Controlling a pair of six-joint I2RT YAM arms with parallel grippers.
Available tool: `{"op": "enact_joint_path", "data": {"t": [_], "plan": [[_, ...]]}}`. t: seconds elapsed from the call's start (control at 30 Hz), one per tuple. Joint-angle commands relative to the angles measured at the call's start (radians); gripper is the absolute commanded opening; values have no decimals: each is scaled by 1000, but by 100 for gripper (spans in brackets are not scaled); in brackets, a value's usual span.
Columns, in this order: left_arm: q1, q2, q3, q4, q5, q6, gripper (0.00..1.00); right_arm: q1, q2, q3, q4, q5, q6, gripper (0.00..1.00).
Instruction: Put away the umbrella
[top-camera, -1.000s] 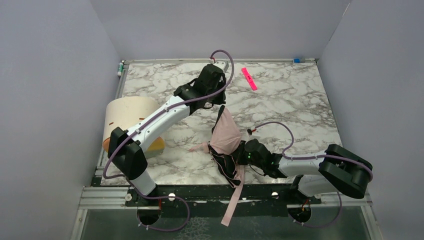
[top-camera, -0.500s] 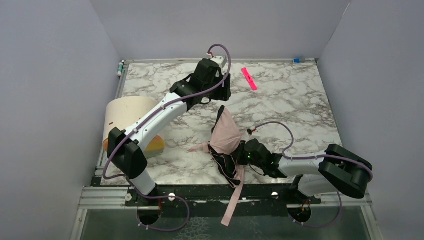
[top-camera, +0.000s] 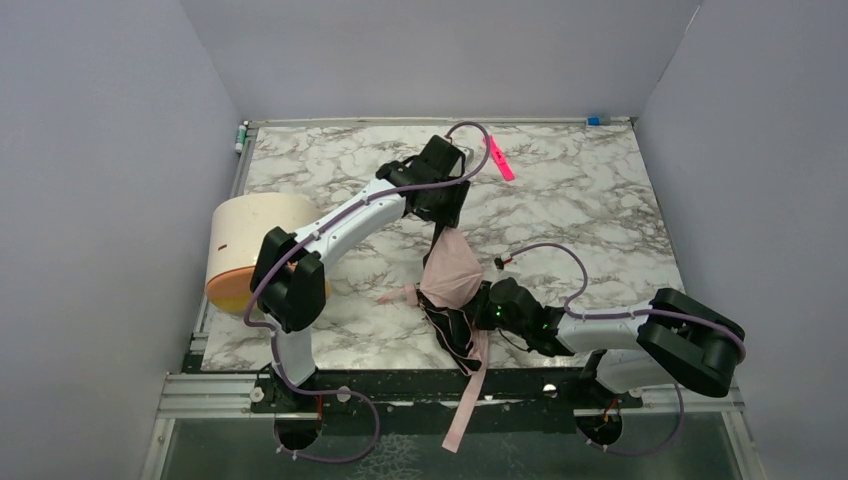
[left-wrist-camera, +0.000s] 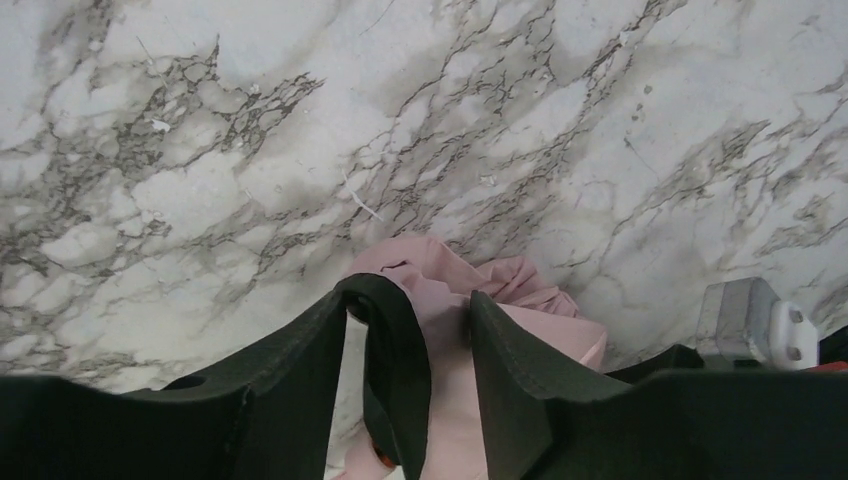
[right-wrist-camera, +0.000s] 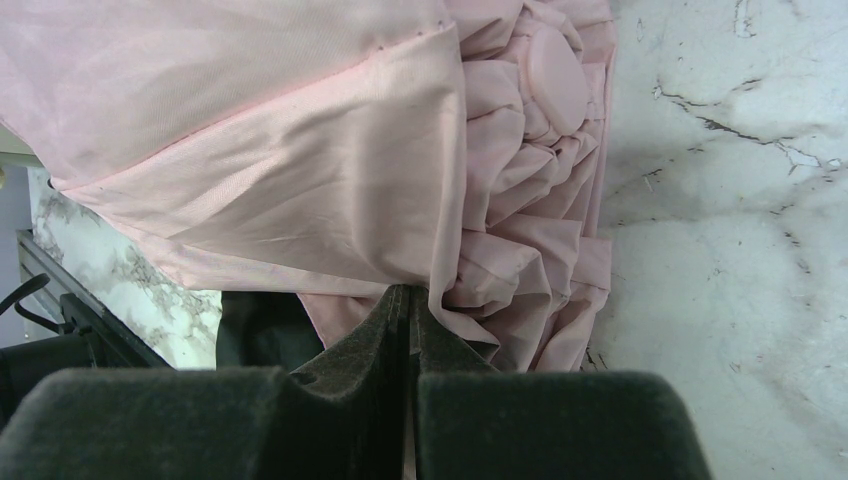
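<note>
- We count one umbrella (top-camera: 452, 275).
- We count one cream cylinder (top-camera: 248, 250).
- We count one bright pink strip (top-camera: 499, 157).
- We count two arms.

White-shelled arms with black joints and bases, looping purple cables — black, matte, wedge-shaped fingers (left-wrist-camera: 500, 370).

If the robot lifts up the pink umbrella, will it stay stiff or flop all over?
Probably floppy: the umbrella has loose, crumpled pink fabric, and its strap already dangles over the table edge. The right gripper pinches only a thin fold, so the rest would likely sag. It looks light for its size.
</note>
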Motion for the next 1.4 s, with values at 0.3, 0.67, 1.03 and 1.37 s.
{"op": "enact_joint_path", "data": {"t": [0.3, 0.67, 1.03, 1.37], "plan": [[23, -39, 67, -35, -67, 8, 4, 2, 56, -49, -202, -12, -14, 9], [107, -126, 38, 47, 26, -20, 0, 2, 59, -50, -200, -14, -11, 9], [203, -209, -79, 136, 167, -78, 0, 2, 60, -49, -200, -16, -11, 9], [254, -241, -181, 260, 360, -149, 60, 2, 58, -47, -207, -15, -12, 9]]}}
